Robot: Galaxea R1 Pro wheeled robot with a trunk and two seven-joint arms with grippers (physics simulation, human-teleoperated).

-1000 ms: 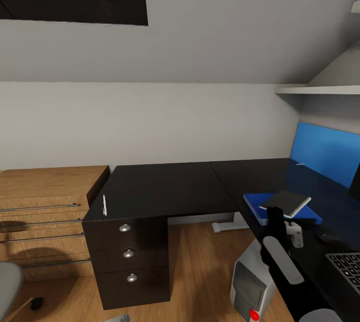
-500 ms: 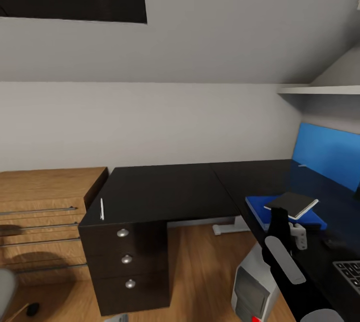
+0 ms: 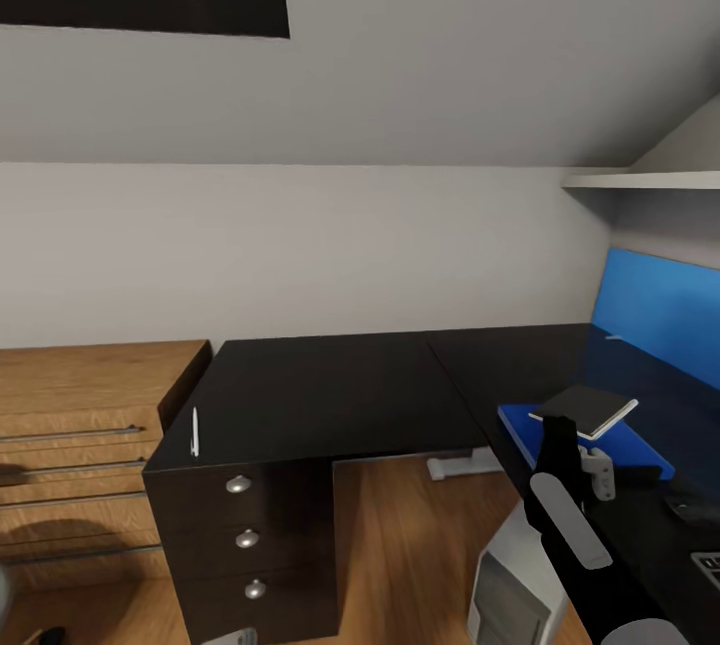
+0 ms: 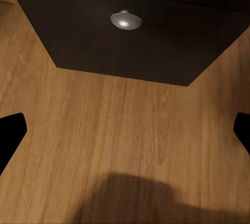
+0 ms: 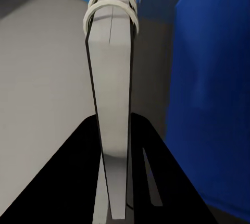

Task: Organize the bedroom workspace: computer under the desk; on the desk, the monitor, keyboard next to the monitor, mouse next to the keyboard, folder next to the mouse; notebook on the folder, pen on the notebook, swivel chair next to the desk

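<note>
Black and glossy, the bench (image 3: 330, 385) spreads ahead of the right pincer (image 3: 560, 422), which is clenched on the notebook (image 3: 585, 408), held just above the blue folder (image 3: 600, 442) lying beneath it. Below the pincer stands the computer (image 3: 510, 585) on the floor. Far across the bench lies the pen (image 3: 195, 432). The left pincer (image 4: 125, 135) is spread wide before a drawer knob (image 4: 126, 20).

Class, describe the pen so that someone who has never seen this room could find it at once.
Start at the black desk and go to its end beside the wooden dresser, above the three-drawer unit. The pen lies near that edge: a thin whitish stick, alone on the dark top, far from the folder.
</note>
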